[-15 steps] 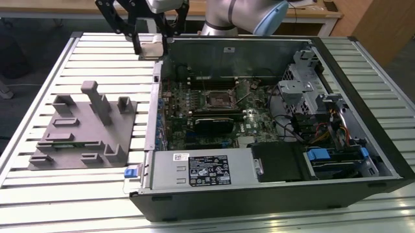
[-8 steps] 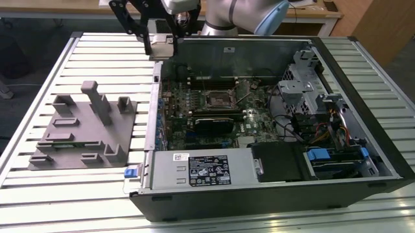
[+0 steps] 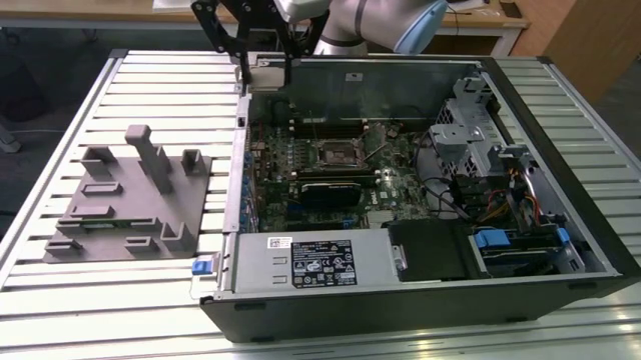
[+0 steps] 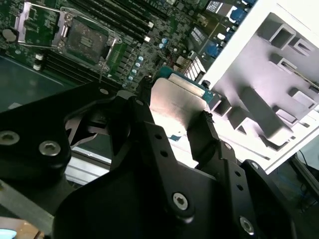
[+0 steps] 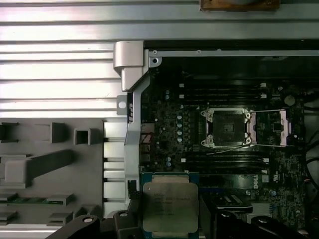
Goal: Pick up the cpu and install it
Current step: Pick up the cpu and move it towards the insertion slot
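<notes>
My gripper (image 3: 266,75) is shut on the cpu (image 3: 266,64), a flat square chip with a silver top and a green rim. It hangs above the back wall of the open computer case, toward the exterior view's left. In both wrist views the cpu (image 5: 170,206) (image 4: 175,99) sits clamped between the black fingers (image 4: 205,130) by its two side edges. The motherboard socket (image 3: 338,152) (image 5: 228,127) (image 4: 84,40) lies in the middle of the board, its metal frame swung open, apart from the chip.
The grey fixture (image 3: 130,202) (image 5: 45,169) stands on the slatted table (image 3: 60,120), at the exterior view's left of the case. Inside the case (image 3: 421,307) are the power supply (image 3: 320,259), a dark card (image 3: 331,193) and a drive cage (image 3: 470,142) with cables.
</notes>
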